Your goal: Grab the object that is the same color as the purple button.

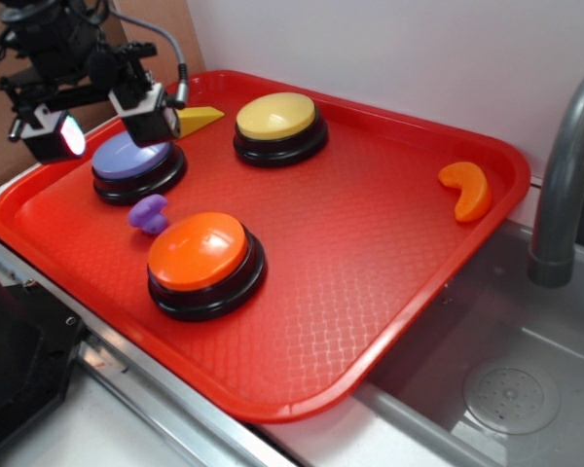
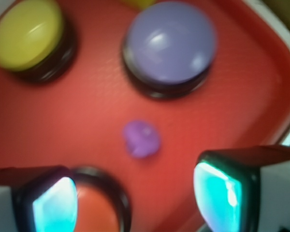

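purple object (image 1: 149,213) beside purple button (image 1: 136,163)

- Exterior view: raised, off the tray's (image 1: 389,321) near corner, angled down — whole tray and sink edge (image 1: 487,321) covered.
- Wrist view: close, blurred, facing straight down.
- Shared: purple button (image 1: 131,161) (image 2: 169,43), yellow button (image 1: 277,119) (image 2: 26,34), small purple piece (image 1: 149,213) (image 2: 142,138).

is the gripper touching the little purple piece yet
Apart. The wrist view shows the purple piece lying on bare red tray, ahead of the open gripper, with tray visible between it and both fingers.
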